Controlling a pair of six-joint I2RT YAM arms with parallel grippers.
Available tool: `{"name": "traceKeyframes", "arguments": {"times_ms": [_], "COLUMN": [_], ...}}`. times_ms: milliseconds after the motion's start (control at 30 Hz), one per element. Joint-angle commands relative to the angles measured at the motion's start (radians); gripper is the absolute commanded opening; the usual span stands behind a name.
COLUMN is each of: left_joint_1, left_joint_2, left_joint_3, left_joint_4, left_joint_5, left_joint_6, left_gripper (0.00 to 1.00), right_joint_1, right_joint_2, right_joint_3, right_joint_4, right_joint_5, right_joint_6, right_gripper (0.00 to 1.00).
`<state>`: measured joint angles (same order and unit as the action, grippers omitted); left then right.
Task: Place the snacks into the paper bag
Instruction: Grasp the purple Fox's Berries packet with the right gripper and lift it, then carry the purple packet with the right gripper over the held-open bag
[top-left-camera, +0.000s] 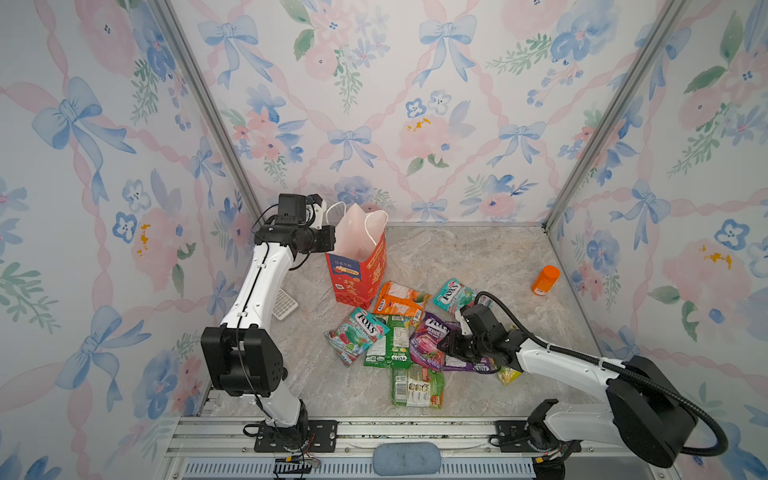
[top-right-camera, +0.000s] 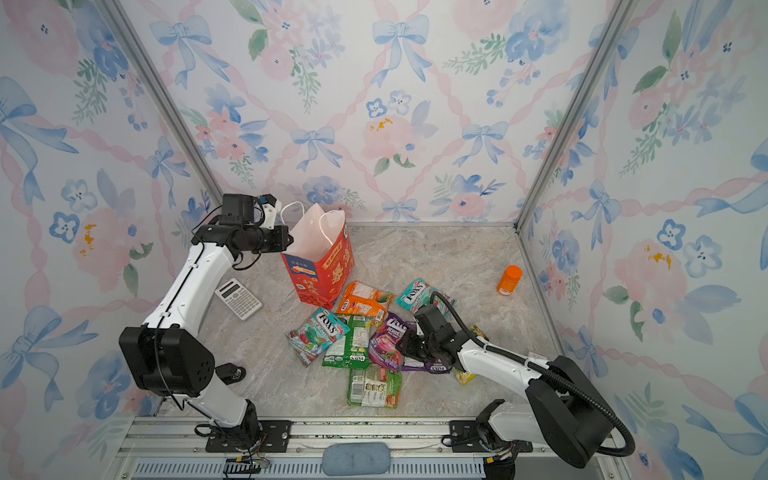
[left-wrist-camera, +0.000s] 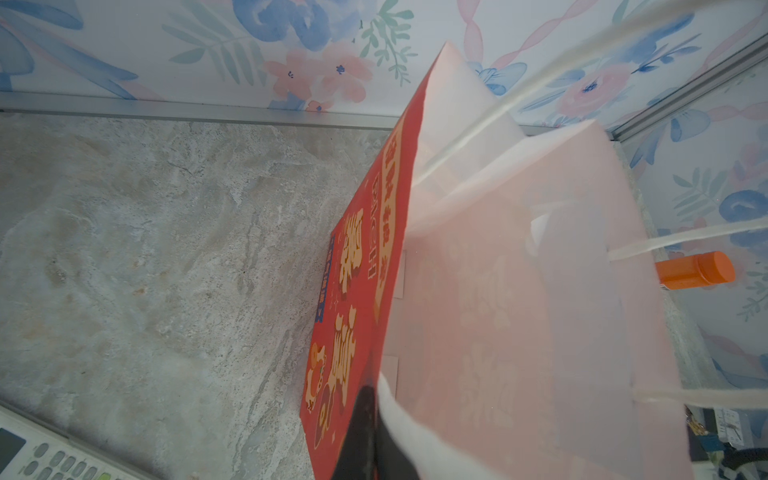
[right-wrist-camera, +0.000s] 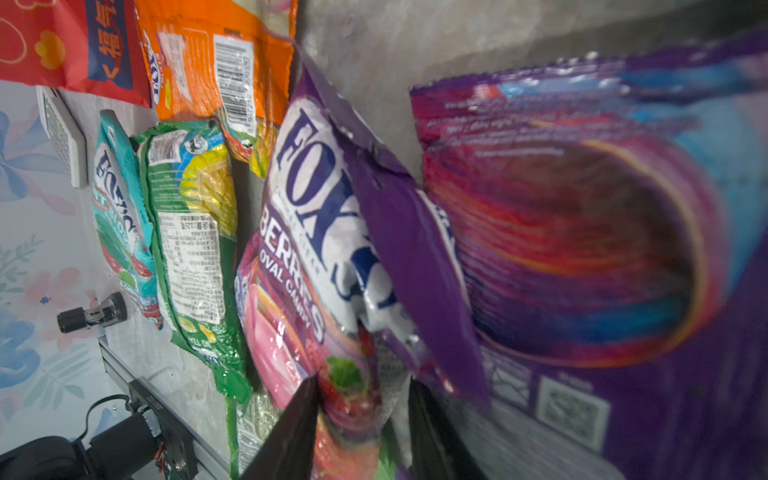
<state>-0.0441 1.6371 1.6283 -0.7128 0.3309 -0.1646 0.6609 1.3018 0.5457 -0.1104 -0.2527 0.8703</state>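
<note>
Lettering is showing on several things here. Left of the paper bag (top-left-camera: 357, 286), a white calculator (top-right-camera: 238, 298) is lying flat. The left gripper (left-wrist-camera: 374, 436) is pinching the bag's left wall near the rim. One dark finger is lying outside on the red print and the other inside against the pale lining. The bag is standing upright near the back wall. It is red, carrying gold Chinese characters and a blue panel reading "100%", and two white cord handles are arching over its open mouth.

In front of the bag the snacks are lying in a loose, overlapping heap. Directly in front, a teal packet (top-left-camera: 359, 334) is reading "FOX'S". Beside that, a green packet (top-left-camera: 390, 343) is showing a white printed label, and a second green one (top-left-camera: 415, 386) is lying farther forward. Just off the bag's front right corner, an orange packet (top-left-camera: 399, 301) is showing a barcode.

Right of the bag and forward, a purple packet (right-wrist-camera: 299, 232) is reading "FOX'S BERRIES OVAL CANDY". Its lower edge is sitting bunched inside the right gripper (right-wrist-camera: 365, 380). The jaws are standing apart on either side of it, and I cannot tell whether they are squeezing it. A second purple packet (right-wrist-camera: 582, 249) is lying just beside, blurred. Another teal "FOX'S" packet (top-left-camera: 451, 293) is lying farther right of the bag. An orange bottle (top-left-camera: 545, 280) is sitting farthest right, well apart.
</note>
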Motion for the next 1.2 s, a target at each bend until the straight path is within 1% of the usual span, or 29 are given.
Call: {"name": "traceKeyframes", "arguments": {"times_ms": [0, 100, 200, 300, 333, 500, 667, 700, 733, 833, 967, 1067, 1167], "left_joint_1": [0.009, 0.008, 0.009, 0.009, 0.009, 0.009, 0.009, 0.009, 0.009, 0.009, 0.009, 0.009, 0.009], "left_joint_2": [-0.006, -0.006, -0.008, -0.007, -0.008, -0.009, -0.010, -0.010, -0.011, -0.010, -0.012, -0.011, -0.008], "left_joint_3": [-0.016, -0.018, -0.018, -0.019, -0.019, -0.020, -0.019, -0.021, -0.020, -0.019, -0.019, -0.019, -0.021], "left_joint_4": [-0.020, -0.020, -0.022, -0.020, -0.020, -0.020, -0.020, -0.019, -0.020, -0.020, -0.019, -0.020, -0.020], "left_joint_5": [0.020, 0.025, 0.029, 0.038, 0.037, 0.052, 0.059, 0.061, 0.064, 0.080, 0.095, 0.107, 0.121], "left_joint_6": [0.002, 0.001, 0.000, 0.000, 0.000, -0.002, -0.003, -0.003, -0.004, -0.004, -0.004, -0.007, -0.007], "left_gripper": [0.00, 0.00, 0.00, 0.00, 0.00, 0.00, 0.00, 0.00, 0.00, 0.00, 0.00, 0.00, 0.00], "right_joint_1": [0.011, 0.011, 0.011, 0.009, 0.009, 0.002, -0.019, -0.020, -0.021, -0.024, -0.024, -0.016, 0.011], "right_joint_2": [0.023, 0.025, 0.004, -0.038, -0.056, -0.130, -0.153, -0.149, -0.145, -0.111, -0.055, -0.011, 0.038], "right_joint_3": [0.019, 0.037, 0.072, 0.117, 0.134, 0.217, 0.312, 0.336, 0.363, 0.452, 0.595, 0.706, 0.831], "right_joint_4": [0.024, 0.009, -0.047, -0.124, -0.156, -0.265, -0.309, -0.315, -0.317, -0.332, -0.335, -0.292, -0.310], "right_joint_5": [-0.010, -0.010, 0.001, 0.033, 0.049, 0.115, 0.127, 0.135, 0.143, 0.159, 0.158, 0.102, 0.094], "right_joint_6": [-0.008, -0.024, -0.054, -0.092, -0.106, -0.172, -0.233, -0.239, -0.275, -0.330, -0.394, -0.412, -0.449], "right_gripper": [0.31, 0.20, 0.10, 0.01, 0.00, 0.00, 0.00, 0.00, 0.00, 0.00, 0.00, 0.00, 0.00]}}
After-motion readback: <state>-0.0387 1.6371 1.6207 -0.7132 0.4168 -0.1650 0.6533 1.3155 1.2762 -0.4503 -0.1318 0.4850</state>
